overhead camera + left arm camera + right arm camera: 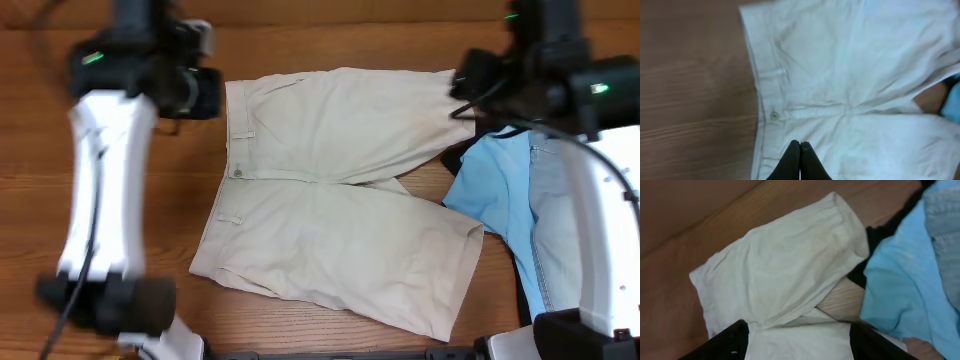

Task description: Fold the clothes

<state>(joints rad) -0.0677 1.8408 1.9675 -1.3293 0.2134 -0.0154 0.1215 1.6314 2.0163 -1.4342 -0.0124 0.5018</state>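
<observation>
wooden table [300, 40] carries the beige shorts [340, 200] spread flat — waistband button [774, 115] just ahead of the left gripper [800, 147], its jaws pressed together, empty; one leg lies ahead of the right gripper [797, 329], jaws parted wide. soft, light, floppy cloth — likely best pinched at hem corners.

Just the beige shorts [340, 190], laid flat, not folded yet
Waistband [238, 150] sits at the end far from the blue shirt [495, 190]. Both legs fan out toward it, hems ending right beside it.
</observation>
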